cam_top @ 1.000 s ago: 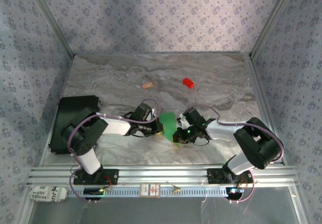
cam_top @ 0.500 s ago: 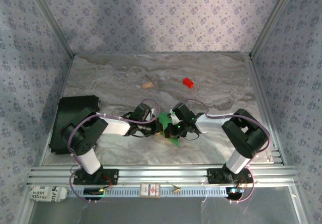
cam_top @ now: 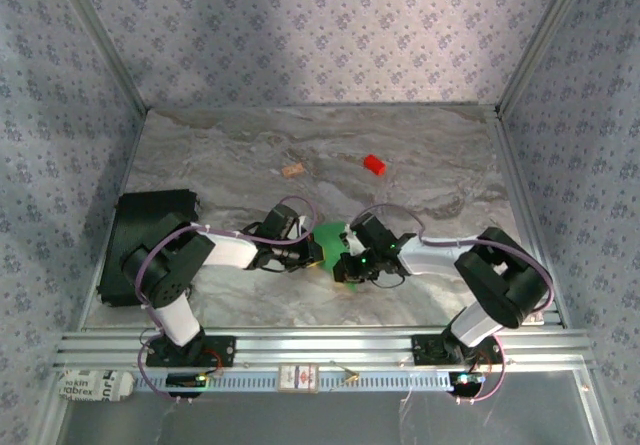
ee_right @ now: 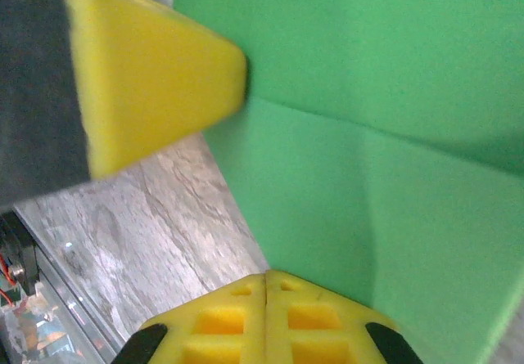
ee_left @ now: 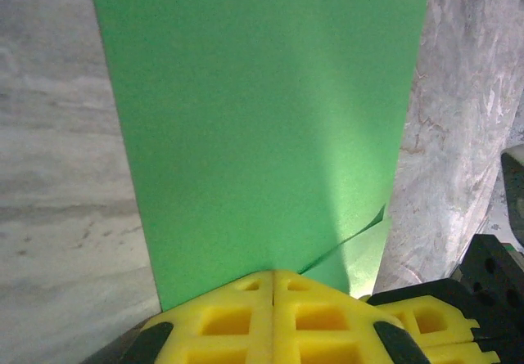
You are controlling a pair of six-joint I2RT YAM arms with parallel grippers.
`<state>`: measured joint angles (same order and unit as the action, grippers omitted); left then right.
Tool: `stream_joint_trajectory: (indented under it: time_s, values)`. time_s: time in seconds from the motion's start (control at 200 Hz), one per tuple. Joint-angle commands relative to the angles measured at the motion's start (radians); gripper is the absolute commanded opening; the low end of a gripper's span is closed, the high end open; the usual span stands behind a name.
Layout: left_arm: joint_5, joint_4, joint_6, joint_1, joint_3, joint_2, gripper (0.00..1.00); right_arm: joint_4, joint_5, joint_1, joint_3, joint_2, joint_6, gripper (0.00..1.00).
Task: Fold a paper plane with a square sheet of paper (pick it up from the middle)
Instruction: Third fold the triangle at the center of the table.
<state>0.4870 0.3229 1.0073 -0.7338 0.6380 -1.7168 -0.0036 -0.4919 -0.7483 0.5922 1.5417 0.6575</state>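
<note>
The square sheet of paper (cam_top: 330,235) is bright green and folded over, held just above the marble table between the two arms. In the left wrist view the paper (ee_left: 262,119) rises from my left gripper (ee_left: 273,274), whose yellow jaws are shut on its near edge; a second layer peeks out at the lower right. My right gripper (ee_right: 265,276) is shut on an edge of the creased paper (ee_right: 393,94). One left finger (ee_right: 155,86) presses the sheet at the upper left. From above, the left gripper (cam_top: 320,256) and right gripper (cam_top: 345,265) almost touch.
A small red block (cam_top: 374,165) and a tiny tan piece (cam_top: 293,170) lie farther back on the table. A black box (cam_top: 150,245) sits at the left edge. An aluminium rail (cam_top: 320,343) runs along the near edge.
The right gripper swung left into the paper, then eased back a little. The green sheet is more hidden by the right gripper than a second ago. The left arm has barely moved.
</note>
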Motion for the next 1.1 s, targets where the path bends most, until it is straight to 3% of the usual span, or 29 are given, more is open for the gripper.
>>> stream_joint_trajectory:
  time_s: [0.0, 0.385, 0.645, 0.869, 1.094]
  values:
    - [-0.039, -0.055, -0.006, 0.015, -0.031, -0.024, 0.01, -0.073, -0.017, 0.013, -0.058, -0.036, -0.013, 0.06]
    - [-0.041, -0.054, 0.0, 0.017, -0.036, -0.023, 0.01, -0.111, -0.021, 0.053, -0.196, -0.184, -0.02, 0.06]
    - [-0.041, -0.057, -0.005, 0.016, -0.027, -0.021, 0.01, -0.188, -0.006, 0.077, -0.138, -0.28, -0.02, 0.06]
    - [-0.034, -0.075, -0.013, 0.016, -0.003, -0.023, 0.01, -0.111, -0.026, 0.082, -0.059, -0.199, -0.008, 0.03]
    - [-0.028, -0.074, -0.019, 0.016, 0.011, -0.017, 0.02, -0.068, -0.007, 0.078, -0.09, -0.109, 0.018, 0.01]
